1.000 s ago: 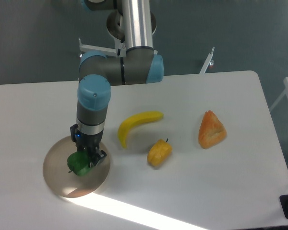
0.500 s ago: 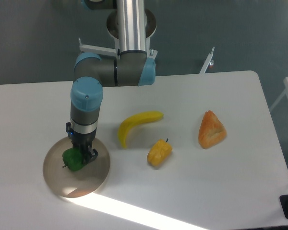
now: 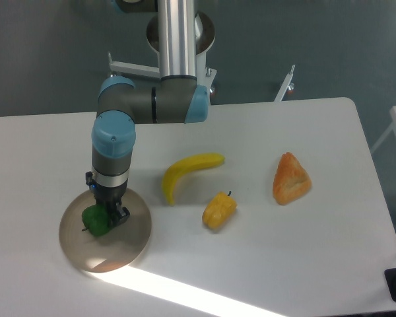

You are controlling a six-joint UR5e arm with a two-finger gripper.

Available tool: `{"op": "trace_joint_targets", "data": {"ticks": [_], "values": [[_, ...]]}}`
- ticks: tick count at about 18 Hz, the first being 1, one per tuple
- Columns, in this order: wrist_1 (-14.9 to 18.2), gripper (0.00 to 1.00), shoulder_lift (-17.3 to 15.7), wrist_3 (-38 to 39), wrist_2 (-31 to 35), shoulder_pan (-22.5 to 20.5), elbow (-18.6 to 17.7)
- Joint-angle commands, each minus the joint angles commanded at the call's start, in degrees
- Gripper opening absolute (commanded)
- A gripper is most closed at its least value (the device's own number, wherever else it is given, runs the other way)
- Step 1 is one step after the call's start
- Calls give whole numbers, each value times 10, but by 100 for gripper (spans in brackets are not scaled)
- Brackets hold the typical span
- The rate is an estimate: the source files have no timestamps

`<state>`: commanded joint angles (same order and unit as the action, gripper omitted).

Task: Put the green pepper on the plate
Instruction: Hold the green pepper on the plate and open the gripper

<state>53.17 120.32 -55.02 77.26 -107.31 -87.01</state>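
Over the last second the gripper (image 3: pixel 104 214) has carried the green pepper (image 3: pixel 94 221) leftward across the plate (image 3: pixel 129 247), from near the plate's middle toward its left part, and the arm's elbow has swung left with it. The fingers remain clenched on the green pepper, which sits low over the plate's surface (whether it already touches is hard to tell).

By my reading the carry is finished and only the release is left.

The green pepper lies inside the plate's rim, nearer the centre than the left edge. To the plate's right lie a banana (image 3: pixel 187 171), a yellow pepper (image 3: pixel 219 210) and an orange wedge-shaped piece (image 3: pixel 290 178), all well apart from the plate. Straight up from the plate looks free for withdrawing.
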Motion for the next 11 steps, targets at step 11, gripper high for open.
{"op": "trace_joint_targets", "data": {"ticks": [11], "values": [[0, 38, 5, 0, -1, 1, -1]]}}
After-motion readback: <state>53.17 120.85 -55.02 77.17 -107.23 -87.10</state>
